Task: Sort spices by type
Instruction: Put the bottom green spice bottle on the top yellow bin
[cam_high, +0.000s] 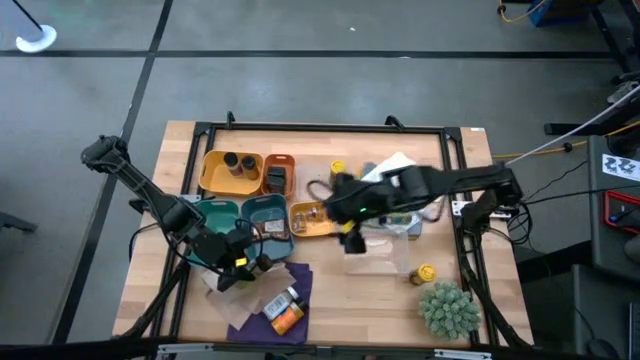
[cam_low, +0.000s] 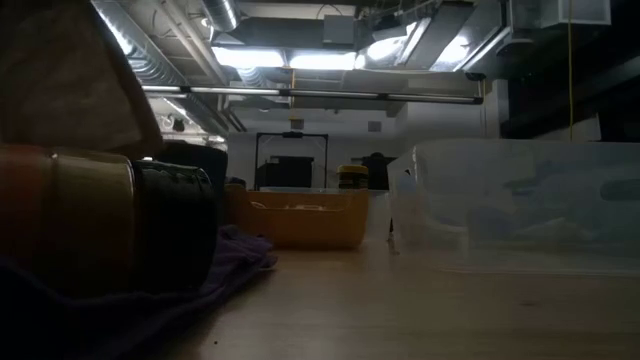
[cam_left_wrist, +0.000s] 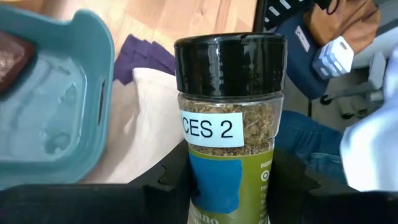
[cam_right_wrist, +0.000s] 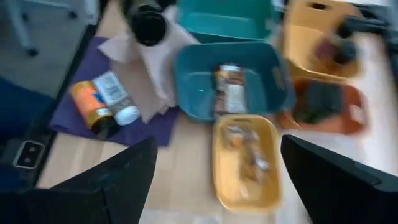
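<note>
1. Two arms are over your table (cam_high: 340, 290): the left pincer (cam_high: 240, 268) is near the front left, above a purple cloth (cam_high: 262, 310), and the right pincer (cam_high: 345, 235) hangs over the middle.
2. Your left pincer grips a black-capped spice jar (cam_left_wrist: 229, 118) between its fingers (cam_left_wrist: 292, 177); the jar stands upright in the wrist view, its white label reading "CES 2" over green flakes.
3. Your right pincer is wide open and holds nothing; its fingers (cam_right_wrist: 106, 186) frame the trays below.
4. Beneath it a small yellow tray (cam_right_wrist: 245, 162) holds a packet, and just beside that a blue tray (cam_right_wrist: 186, 81) holds another packet (cam_right_wrist: 230, 90).
5. On the purple cloth lie an orange jar (cam_high: 287, 318) and a white-capped bottle (cam_high: 279, 302), touching each other.
6. A larger yellow tray (cam_high: 212, 172) at the back left holds two dark-capped jars (cam_high: 238, 162); an orange tray (cam_high: 282, 160) next to it holds something dark, possibly more jars.
7. A yellow-capped jar (cam_high: 426, 273) sits near the spiky green plant (cam_high: 449, 308) at the front right.
</note>
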